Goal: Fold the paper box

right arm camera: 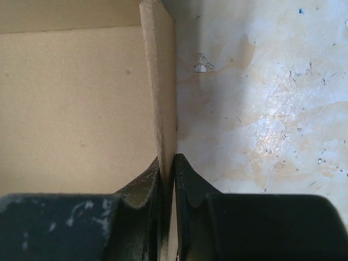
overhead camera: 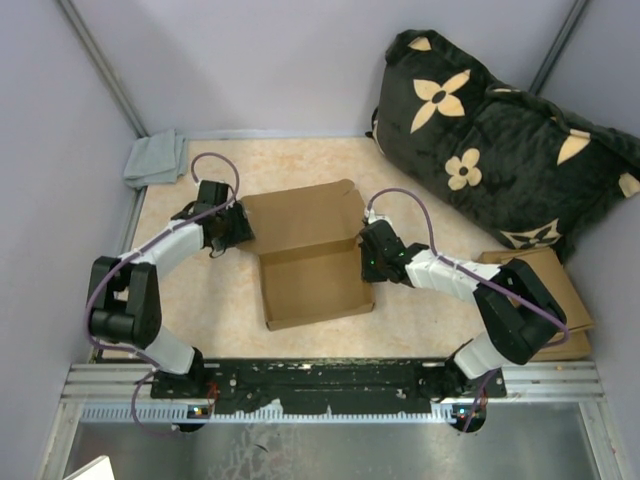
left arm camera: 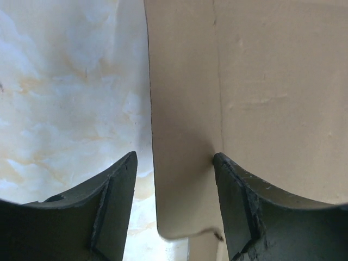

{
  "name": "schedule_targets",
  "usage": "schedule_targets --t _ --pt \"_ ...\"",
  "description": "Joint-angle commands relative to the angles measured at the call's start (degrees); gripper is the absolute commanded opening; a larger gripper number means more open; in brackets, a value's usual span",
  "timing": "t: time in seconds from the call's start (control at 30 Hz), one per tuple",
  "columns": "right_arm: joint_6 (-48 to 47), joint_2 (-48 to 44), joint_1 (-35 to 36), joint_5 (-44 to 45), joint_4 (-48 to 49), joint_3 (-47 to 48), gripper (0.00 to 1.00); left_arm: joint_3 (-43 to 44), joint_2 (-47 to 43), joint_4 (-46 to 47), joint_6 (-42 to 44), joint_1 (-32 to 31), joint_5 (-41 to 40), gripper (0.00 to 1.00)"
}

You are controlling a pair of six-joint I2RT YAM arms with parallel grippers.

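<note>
The paper box [overhead camera: 305, 255] is plain brown cardboard in the middle of the table, its side walls raised and its lid flap tilted up at the back. My left gripper [overhead camera: 240, 228] is at the box's back left corner. It is open, with a rounded side flap [left arm camera: 182, 136] between the spread fingers and the right finger [left arm camera: 236, 201] against the cardboard. My right gripper [overhead camera: 366, 255] is at the box's right wall. In the right wrist view it is shut on the upright wall edge [right arm camera: 160, 81].
A grey cloth [overhead camera: 155, 160] lies at the back left corner. A black cushion with tan flowers [overhead camera: 500, 140] fills the back right. A smaller brown cardboard piece [overhead camera: 560, 300] lies at the right edge under my right arm.
</note>
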Motion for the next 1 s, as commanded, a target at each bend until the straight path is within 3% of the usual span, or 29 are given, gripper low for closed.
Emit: schedule_targets --t 0.0,0.3,0.5,0.63,0.67,0.7,0.83,0.97 --pt "0.8 -1.5 0.7 0.0 1.4 -0.6 0.12 6.1 3.4 -0.2 -0.6 0.5 0.7 0.65" --pt "-0.2 -1.0 0.7 -0.5 1.9 -1.2 0.12 10.1 7.4 1.7 -0.2 0.5 1.0 0.57" --pt "-0.2 -0.5 0.7 -1.1 2.4 -1.3 0.12 11.8 8.6 2.4 0.7 0.5 3.5 0.30" --pt "-0.2 -0.4 0.7 -1.6 2.1 -0.7 0.12 12.5 9.1 2.5 1.7 0.5 4.9 0.02" --pt "-0.4 -0.5 0.7 -1.8 1.7 -0.4 0.13 12.8 9.2 2.2 1.9 0.5 5.5 0.00" --pt "-0.5 -0.6 0.7 -1.8 0.7 0.3 0.16 13.1 9.2 1.9 1.9 0.5 6.0 0.00" --pt "-2.9 -2.1 0.5 0.9 -6.8 6.2 0.46 10.3 5.5 6.2 3.4 0.3 7.1 0.00" --pt "-7.7 -3.1 -2.9 0.6 -15.6 14.9 0.53 2.4 -3.7 18.1 6.7 0.2 8.8 0.00"
